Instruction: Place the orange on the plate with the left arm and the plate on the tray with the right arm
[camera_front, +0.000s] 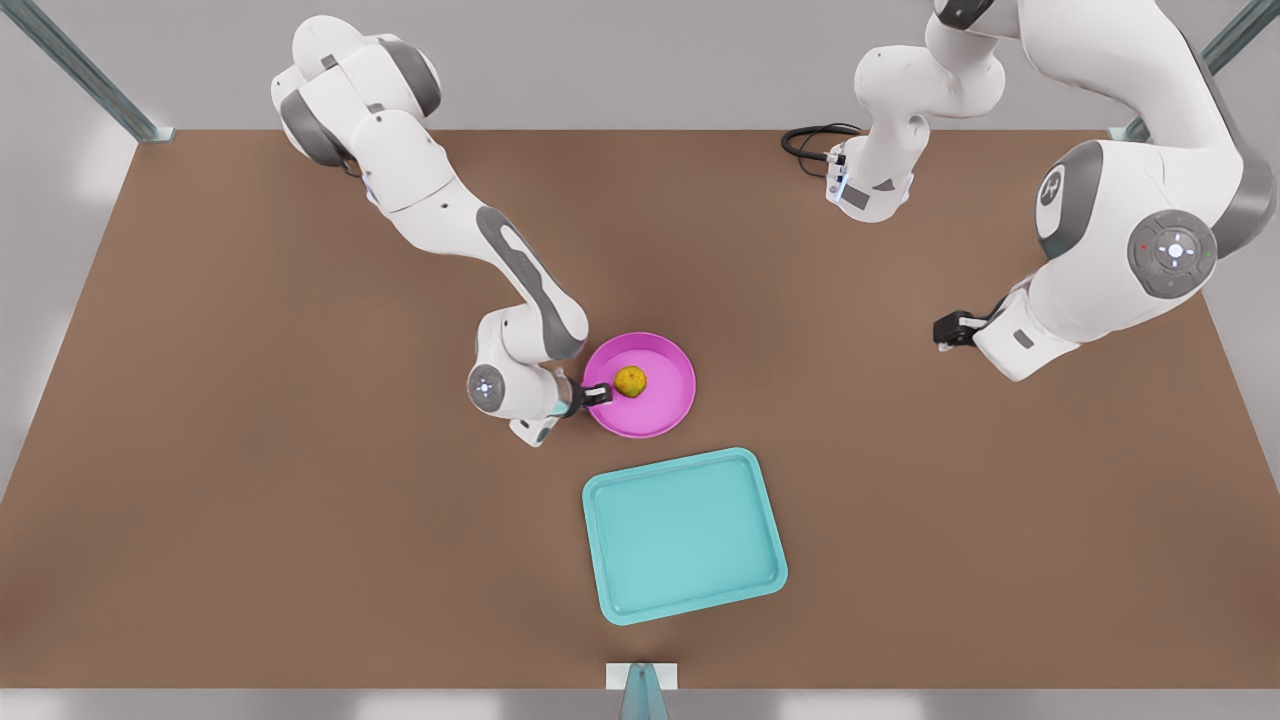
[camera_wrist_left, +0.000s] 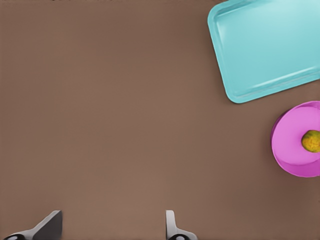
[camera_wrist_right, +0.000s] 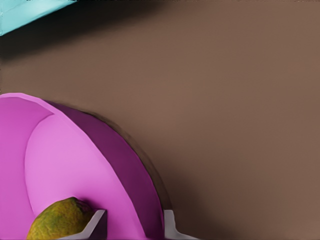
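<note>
Pink and shallow, the round plate sits flat on the brown counter, near the middle, with the small bumpy yellow-orange orange resting inside it, toward the rim on the front view's left. The right gripper, on the arm reaching in from the front view's left, is at that same edge: in the right wrist view its two fingers straddle the plate's raised rim, one inside just beside the orange, the other outside. They stand close on either side of the rim, though whether they actually press it I cannot tell.

Just beside the plate, toward the near edge of the counter, lies the light teal rectangular tray, slightly turned.

The left gripper waits well apart on the front view's right, hovering above bare counter with its fingers spread wide and holding nothing.
</note>
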